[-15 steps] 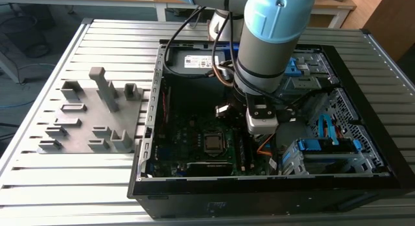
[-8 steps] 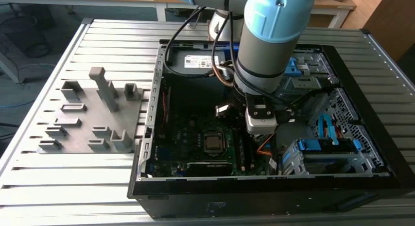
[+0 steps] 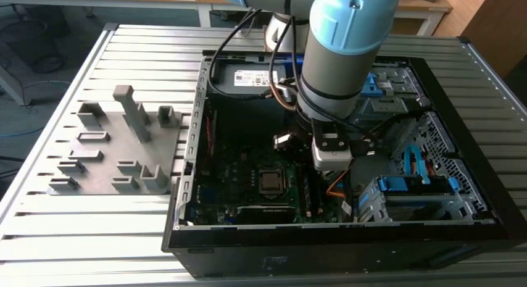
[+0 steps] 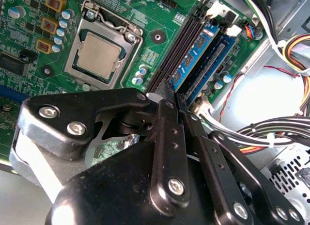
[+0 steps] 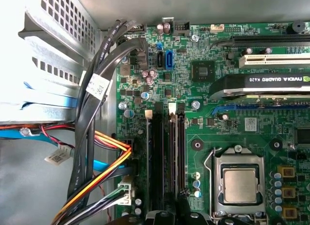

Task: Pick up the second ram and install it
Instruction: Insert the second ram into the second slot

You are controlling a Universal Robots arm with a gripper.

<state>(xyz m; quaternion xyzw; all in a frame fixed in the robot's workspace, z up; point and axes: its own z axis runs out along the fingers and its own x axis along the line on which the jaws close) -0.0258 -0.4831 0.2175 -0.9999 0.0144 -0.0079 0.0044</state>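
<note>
My gripper [image 3: 332,171] is down inside the open computer case [image 3: 461,58], over the memory slots next to the processor [image 4: 99,56]. In the second wrist view its black fingers [image 4: 167,133] are drawn together at the tips, and the gripper [image 4: 174,96] is shut on the near end of the second ram [image 4: 196,53]. That blue stick with black chips stands upright in line with a slot. Another stick [image 4: 215,57] stands in the slot beside it. The first wrist view has the slots [image 5: 164,157] edge-on, with the fingertips [image 5: 167,216] just above them.
Bundled power cables [image 5: 92,137] and a drive cage [image 3: 416,191] crowd one side of the slots. The processor socket [image 5: 240,184] and a graphics card [image 5: 261,84] sit on the other. A grey fixture plate with blocks [image 3: 115,145] lies on the slatted table on the exterior view's left.
</note>
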